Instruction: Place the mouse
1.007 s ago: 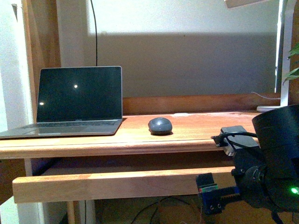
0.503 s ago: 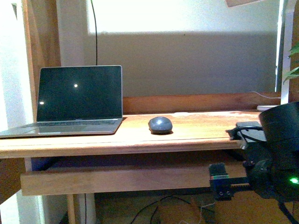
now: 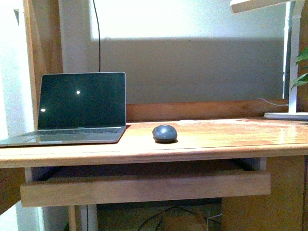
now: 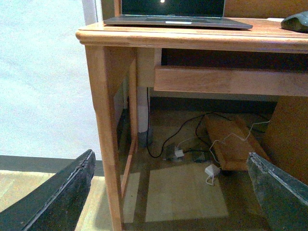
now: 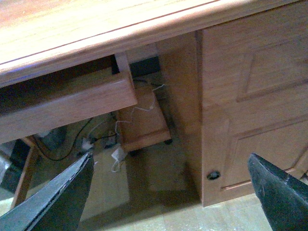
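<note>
A: The right arm that was filling the lower right of the front view a second ago is gone from it now, and the view itself is sitting a little differently, with the pull-out shelf (image 3: 144, 187) under the tabletop (image 3: 216, 139) showing across its whole width.

B: And the mouse (image 3: 165, 133)?

A: It is lying on the tabletop, flat on its base, near the middle, just right of the laptop (image 3: 77, 108) and apart from it. Nothing is touching it. The left wrist view is catching only its edge at the far corner (image 4: 296, 21).

B: How are the pincers standing?

A: The left pincer (image 4: 168, 192) is hanging low in front of the desk's leg, its two dark fingers (image 4: 57, 197) spread wide with nothing between them. The right pincer (image 5: 168, 192) is likewise released, fingers (image 5: 281, 190) well apart, looking at the desk's cabinet door (image 5: 255, 106) and the floor under the shelf.

B: Anything else up top?

A: A white lamp base (image 3: 286, 115) is sitting at the tabletop's far right, and the laptop's screen is dark.
</note>
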